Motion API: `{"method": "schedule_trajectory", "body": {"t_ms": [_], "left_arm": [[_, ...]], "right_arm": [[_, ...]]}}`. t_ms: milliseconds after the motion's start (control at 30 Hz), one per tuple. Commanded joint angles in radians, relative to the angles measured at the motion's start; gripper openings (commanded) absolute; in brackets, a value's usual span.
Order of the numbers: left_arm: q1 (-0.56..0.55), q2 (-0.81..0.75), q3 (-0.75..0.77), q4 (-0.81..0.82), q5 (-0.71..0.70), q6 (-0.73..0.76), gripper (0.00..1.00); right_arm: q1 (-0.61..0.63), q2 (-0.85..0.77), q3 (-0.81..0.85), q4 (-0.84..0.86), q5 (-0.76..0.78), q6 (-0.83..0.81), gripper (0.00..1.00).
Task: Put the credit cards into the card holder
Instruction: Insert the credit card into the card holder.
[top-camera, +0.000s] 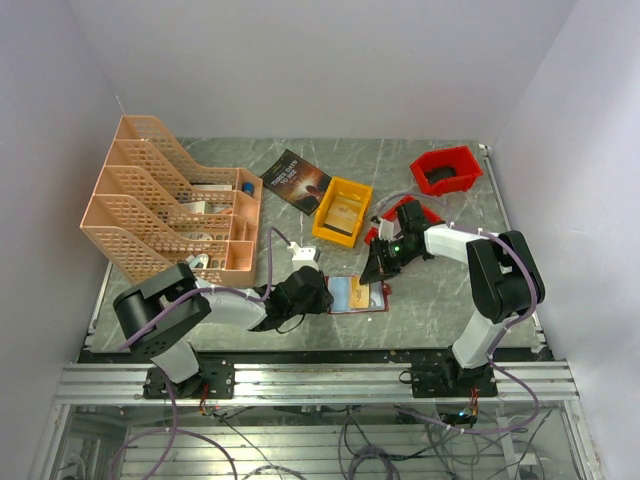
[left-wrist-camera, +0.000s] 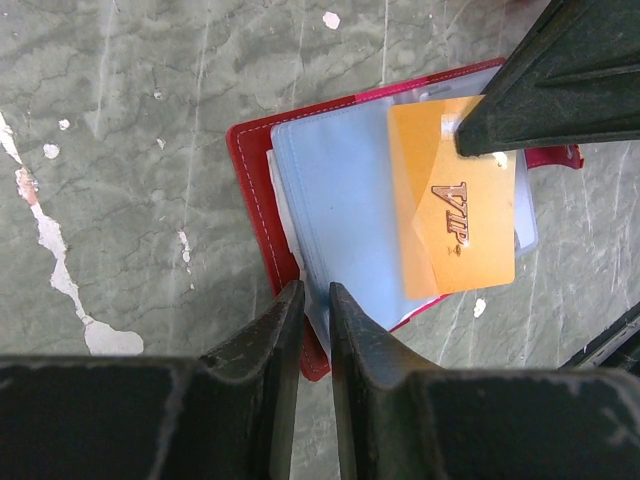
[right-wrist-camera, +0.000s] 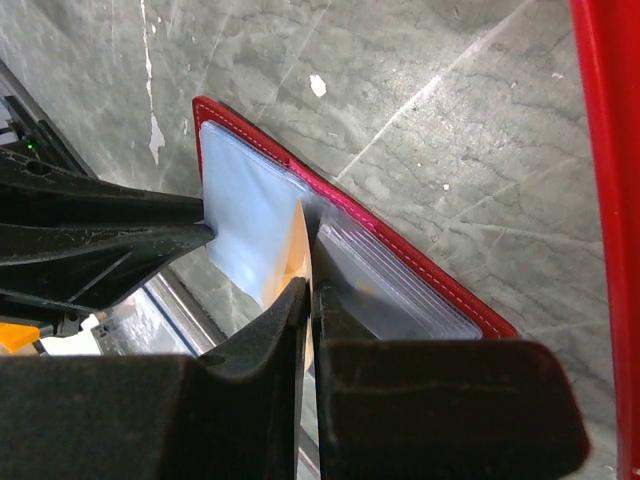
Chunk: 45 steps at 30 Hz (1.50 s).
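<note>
The left hand (left-wrist-camera: 315, 295) is drawn narrow, nipping the near edge of a pale clear pocket leaf in the card holder (left-wrist-camera: 252, 170). The right hand (right-wrist-camera: 308, 290) is all but closed on the orange VIP card (left-wrist-camera: 462, 235), which lies slanted across the pockets. The holder lies open and flat on the grey marbled bench (left-wrist-camera: 110, 120), between the two arms, near its front edge.

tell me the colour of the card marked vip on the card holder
The flat VIP card is orange, clearest in the left wrist view.
</note>
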Motion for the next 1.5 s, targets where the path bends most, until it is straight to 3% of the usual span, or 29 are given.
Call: {"method": "schedule_trajectory", "body": {"t_ms": [0, 833, 1100, 1467], "left_arm": [[-0.004, -0.02, 0.015, -0.031, -0.03, 0.029, 0.29], [-0.003, -0.04, 0.017, -0.019, -0.015, 0.043, 0.32], [-0.004, -0.021, 0.017, -0.012, -0.003, 0.04, 0.31], [-0.004, -0.017, 0.023, -0.024, -0.003, 0.04, 0.3]], "right_arm": [[0.009, 0.029, 0.02, 0.012, -0.006, -0.013, 0.05], [0.013, 0.071, 0.013, 0.077, -0.068, 0.032, 0.07], [-0.025, 0.057, -0.012, 0.116, -0.106, 0.065, 0.0], [-0.042, 0.056, -0.046, 0.16, -0.125, 0.095, 0.0]]}}
